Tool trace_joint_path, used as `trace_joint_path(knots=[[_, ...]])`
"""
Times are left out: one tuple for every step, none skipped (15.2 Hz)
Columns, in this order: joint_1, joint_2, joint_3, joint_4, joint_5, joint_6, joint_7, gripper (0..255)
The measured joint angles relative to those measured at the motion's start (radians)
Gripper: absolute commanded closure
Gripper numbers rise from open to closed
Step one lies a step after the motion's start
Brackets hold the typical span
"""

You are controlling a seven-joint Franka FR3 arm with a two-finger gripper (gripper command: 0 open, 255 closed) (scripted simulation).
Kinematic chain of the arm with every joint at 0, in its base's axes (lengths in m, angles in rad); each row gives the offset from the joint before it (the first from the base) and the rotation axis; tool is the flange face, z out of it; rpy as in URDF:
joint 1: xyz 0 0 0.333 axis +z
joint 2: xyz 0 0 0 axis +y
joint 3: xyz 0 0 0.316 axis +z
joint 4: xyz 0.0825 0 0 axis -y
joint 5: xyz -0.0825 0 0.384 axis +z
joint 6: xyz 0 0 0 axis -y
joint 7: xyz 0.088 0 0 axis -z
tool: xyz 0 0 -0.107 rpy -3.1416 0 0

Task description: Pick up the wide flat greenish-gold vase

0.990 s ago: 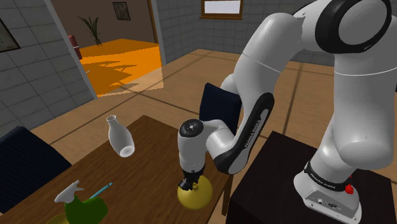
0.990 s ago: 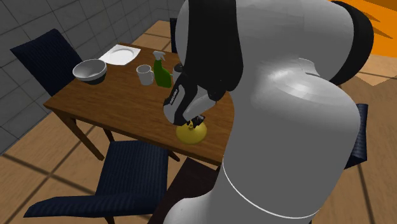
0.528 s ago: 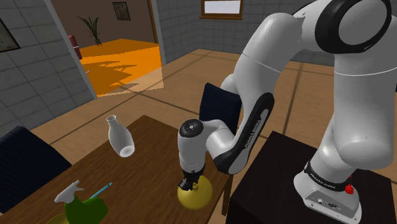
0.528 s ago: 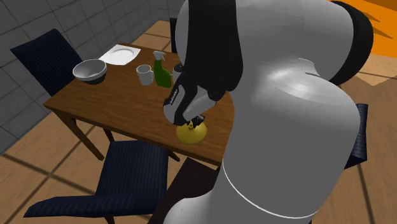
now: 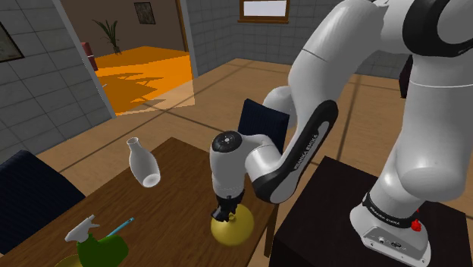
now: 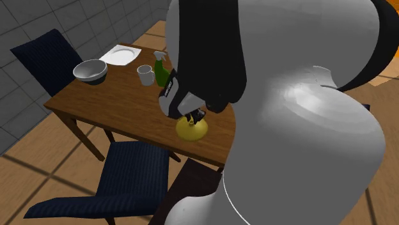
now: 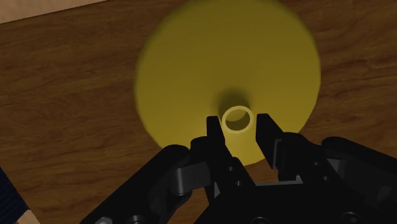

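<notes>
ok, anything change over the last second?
The arm's upper links swung toward the shoulder view's right, and the gripper, clasping the vase by its neck, rose slightly. The vase barely shifted. The white bottle and table are unchanged.

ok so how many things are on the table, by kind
vases: 2, a yellow vase and a white vase
grey bowl: 1
white plate: 1
mug: 1
green spray bottle: 1
thin blue stick: 1
total: at least 7

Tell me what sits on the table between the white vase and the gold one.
Nothing. In the shoulder view the wooden table is bare between the white vase and the greenish-gold vase, where the gripper is.
</notes>
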Motion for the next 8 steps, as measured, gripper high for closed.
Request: trace_joint_path(knots=[[-0.008,-0.014,0.011,-0.002,0.018,-0.009,-0.013,255],[-0.019,-0.030,0.024,0.000,0.042,-0.024,-0.034,255],[-0.025,-0.044,0.033,0.000,0.061,-0.034,-0.048,255],[-0.033,-0.060,0.044,-0.003,0.082,-0.043,-0.063,255],[-0.037,-0.072,0.051,-0.007,0.096,-0.048,-0.072,255],[-0.044,-0.087,0.059,-0.006,0.116,-0.060,-0.089,255],[-0.049,-0.102,0.068,-0.004,0.137,-0.073,-0.103,255],[-0.052,-0.112,0.073,-0.005,0.151,-0.080,-0.113,255]])
